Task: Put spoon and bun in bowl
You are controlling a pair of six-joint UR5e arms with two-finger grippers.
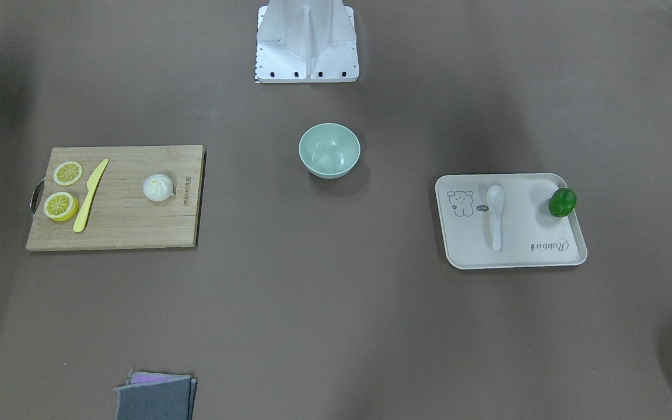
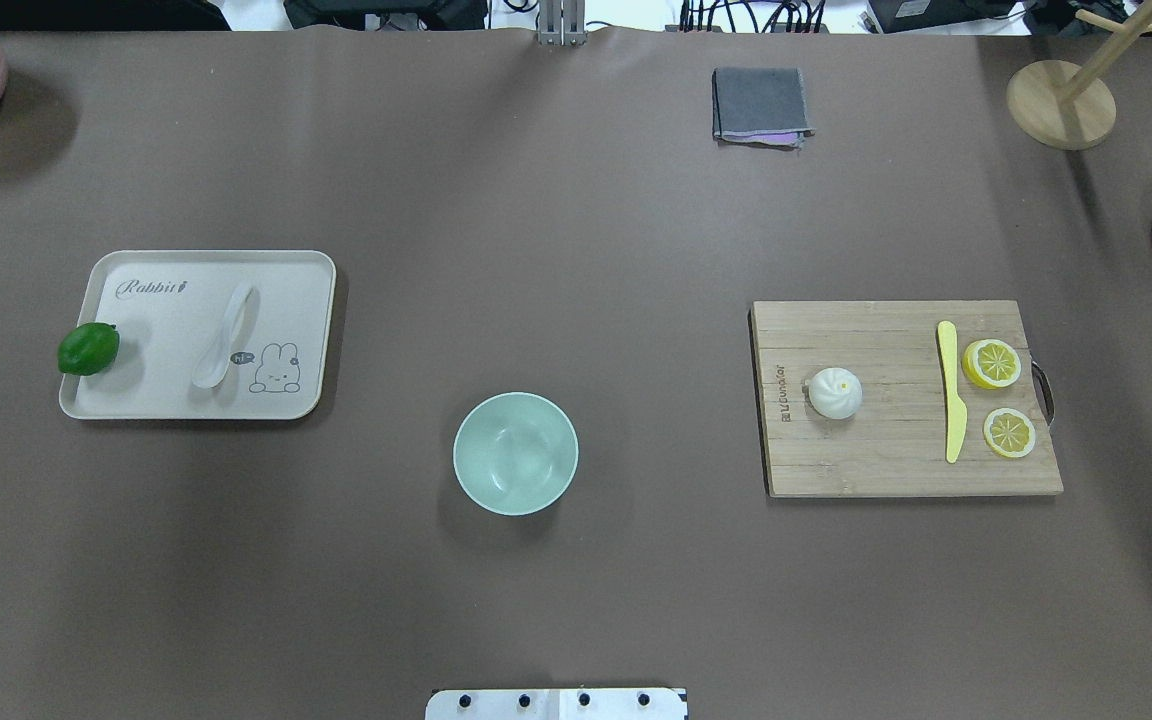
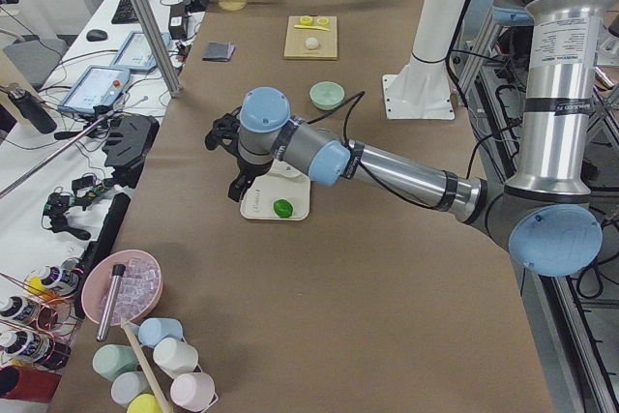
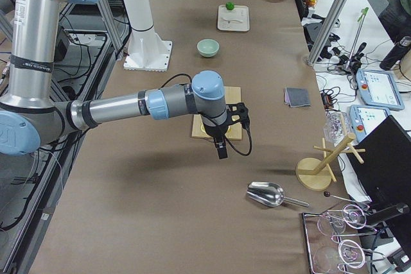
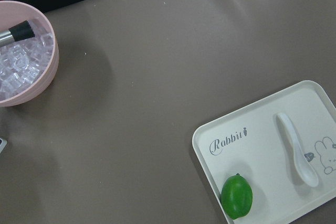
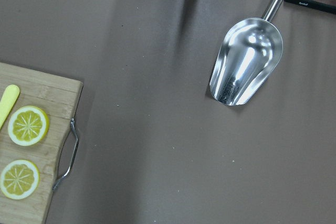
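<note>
Spoon (image 2: 223,335) on cream tray (image 2: 166,345) below raised left claw (image 3: 235,189); bun (image 2: 834,392) on bamboo cutting board (image 2: 886,460) by raised right claw (image 4: 221,149); mint bowl (image 2: 496,482) on table (image 2: 576,250) between; cannot tell either claw's opening.

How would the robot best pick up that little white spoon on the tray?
Probably by the handle of the spoon, from straight above, squeezing across its narrow width. It lies flat on the tray, clear of the green fruit. The scoop is wider and rounded, so likelier to slip.
</note>
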